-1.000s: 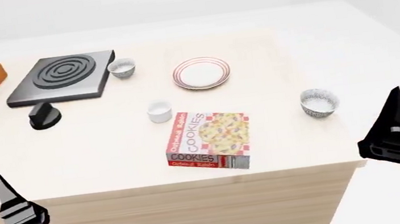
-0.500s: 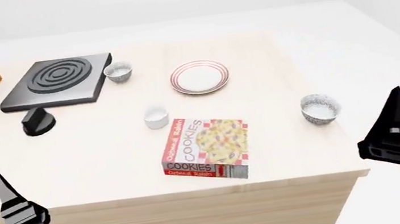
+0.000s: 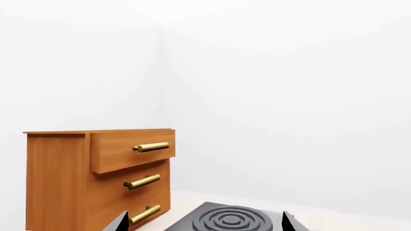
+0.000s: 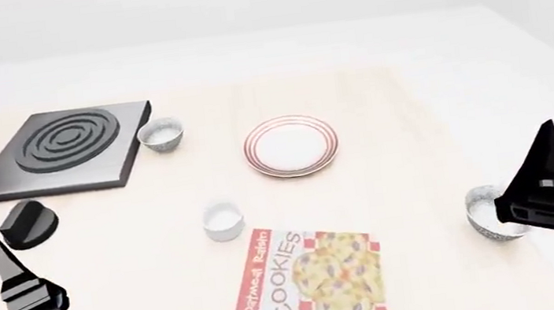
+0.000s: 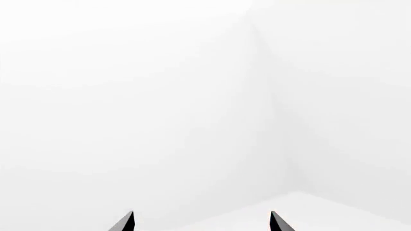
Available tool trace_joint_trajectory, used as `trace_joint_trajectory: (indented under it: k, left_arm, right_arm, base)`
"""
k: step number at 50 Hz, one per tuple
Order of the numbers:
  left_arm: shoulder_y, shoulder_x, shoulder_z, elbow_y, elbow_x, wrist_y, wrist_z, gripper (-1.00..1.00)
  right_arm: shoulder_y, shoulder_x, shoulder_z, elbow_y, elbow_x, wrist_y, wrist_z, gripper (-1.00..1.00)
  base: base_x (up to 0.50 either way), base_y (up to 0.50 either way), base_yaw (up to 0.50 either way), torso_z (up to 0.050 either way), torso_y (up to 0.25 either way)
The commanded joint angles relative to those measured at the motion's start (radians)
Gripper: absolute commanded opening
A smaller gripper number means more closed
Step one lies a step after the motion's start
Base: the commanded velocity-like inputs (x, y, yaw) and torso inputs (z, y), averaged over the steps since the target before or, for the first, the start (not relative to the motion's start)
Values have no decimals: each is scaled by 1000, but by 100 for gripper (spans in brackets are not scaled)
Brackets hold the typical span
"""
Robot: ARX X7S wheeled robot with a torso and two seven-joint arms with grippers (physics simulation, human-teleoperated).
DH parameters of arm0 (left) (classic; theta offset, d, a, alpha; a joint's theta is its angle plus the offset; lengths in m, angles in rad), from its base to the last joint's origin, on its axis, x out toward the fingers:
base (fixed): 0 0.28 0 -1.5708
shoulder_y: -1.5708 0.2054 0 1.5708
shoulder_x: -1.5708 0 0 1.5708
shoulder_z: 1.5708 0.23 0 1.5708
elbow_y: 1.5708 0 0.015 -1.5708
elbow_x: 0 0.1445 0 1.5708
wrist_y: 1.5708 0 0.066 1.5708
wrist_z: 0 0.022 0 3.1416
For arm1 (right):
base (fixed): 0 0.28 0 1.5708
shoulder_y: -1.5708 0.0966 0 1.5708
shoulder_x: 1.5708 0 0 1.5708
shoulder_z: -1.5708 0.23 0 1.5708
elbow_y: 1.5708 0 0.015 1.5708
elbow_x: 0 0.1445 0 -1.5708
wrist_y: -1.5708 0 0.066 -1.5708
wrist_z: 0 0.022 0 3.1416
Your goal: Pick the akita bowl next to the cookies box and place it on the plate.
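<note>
The akita bowl (image 4: 484,218) stands at the table's right side, to the right of the cookies box (image 4: 308,282); my right gripper (image 4: 544,170) covers part of it in the head view. The plate (image 4: 291,145) lies further back, mid-table, with nothing on it. My left gripper (image 4: 12,275) hovers low at the near left. Both grippers are open and hold nothing. The left wrist view shows open jaws of the left gripper (image 3: 204,224) pointing over the stove plate. Beyond the open right gripper (image 5: 201,222) there are only white walls.
A second speckled bowl (image 4: 160,134) sits beside the black stove plate (image 4: 65,149). A black knob (image 4: 28,223) lies in front of the stove, and a small white cup (image 4: 222,220) stands behind the box. A wooden drawer cabinet (image 3: 96,178) stands at the far left.
The head view has moved forward, so everything on the table sits lower and larger in it. The right bowl now lies behind my right gripper. Both arms keep their places in the view.
</note>
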Motion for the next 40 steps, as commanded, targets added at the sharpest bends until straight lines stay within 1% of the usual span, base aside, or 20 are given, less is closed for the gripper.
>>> trace_joint_trajectory:
  k: [1, 28, 29, 30, 31, 32, 36, 40]
  left_arm:
    - [1, -5, 3, -2, -3, 1, -5, 100]
    - [10, -14, 10, 4, -8, 7, -16, 100]
    - [3, -19, 19, 15, -4, -6, -16, 100]
    - [4, -19, 17, 17, -4, -7, -18, 100]
    - [4, -19, 17, 17, -4, -7, -18, 100]
    - [5, -20, 15, 19, -5, -8, -19, 100]
    - [6, -21, 16, 18, -6, -7, -20, 100]
    - [8, -22, 12, 18, -9, -5, -22, 100]
  right_arm:
    - [-4, 5, -5, 1, 3, -7, 2, 100]
    - [-15, 16, -24, -7, 4, -22, 5, 100]
    - [135, 166, 36, 30, 154, 128, 155, 100]
    - [285, 16, 146, -72, 4, 278, 5, 100]
    - [435, 14, 138, -71, -146, 428, -145, 100]
    - [540, 43, 136, -113, -296, 578, -234, 100]
    - [552, 74, 119, -118, -302, 1178, -241, 100]
    - [550, 101, 90, -108, -297, 1223, -243, 100]
  base:
    - [500, 86, 0, 0, 0]
    - [500, 86, 0, 0, 1]
    - [0, 0, 0, 0, 0]
    - [0, 0, 0, 0, 0]
    - [0, 0, 0, 0, 0]
    - [0, 0, 0, 0, 0]
    - [0, 0, 0, 0, 0]
    - [0, 0, 0, 0, 0]
